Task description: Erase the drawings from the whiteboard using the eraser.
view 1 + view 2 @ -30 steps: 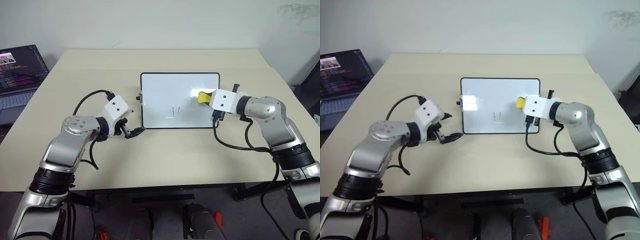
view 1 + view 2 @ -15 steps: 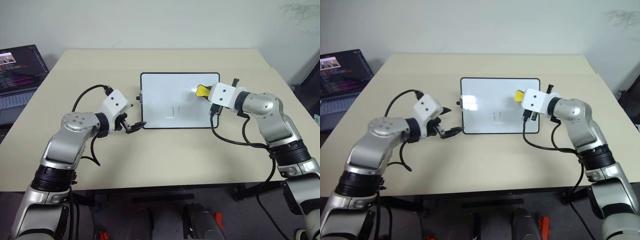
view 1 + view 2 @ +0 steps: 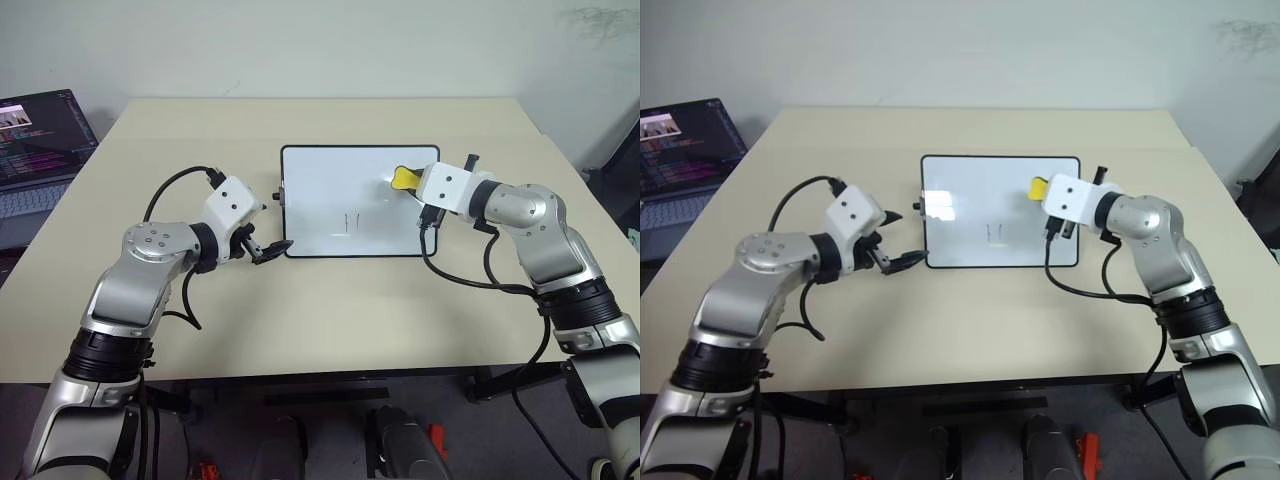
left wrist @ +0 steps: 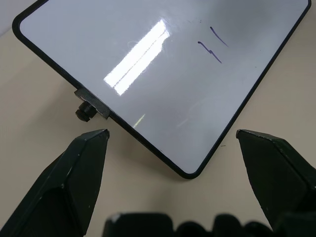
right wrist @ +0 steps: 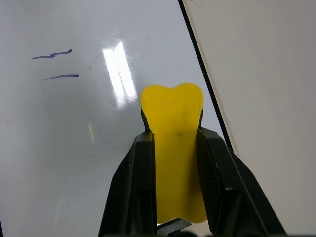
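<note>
Left eye view is showing the tabletop (image 3: 330, 300) carrying the whiteboard (image 3: 320, 180), lying flat between the two arms. Glossy and stiff, that board is looking likely to slide under a wipe, so I'd judge its near corner the place to brace it. The left hand (image 4: 170, 143) is hovering right there, fingers spread apart, the board's rounded corner sitting between them but not touching. The right hand (image 5: 173, 148) is clamping the eraser (image 5: 174, 128), a small yellow block bulging softly past the fingertips, probably light and squashy, gripped by its flat sides over the board's right side. The drawings (image 5: 55, 64), two thin strokes, are waiting well apart from the eraser, toward the board's middle.
</note>
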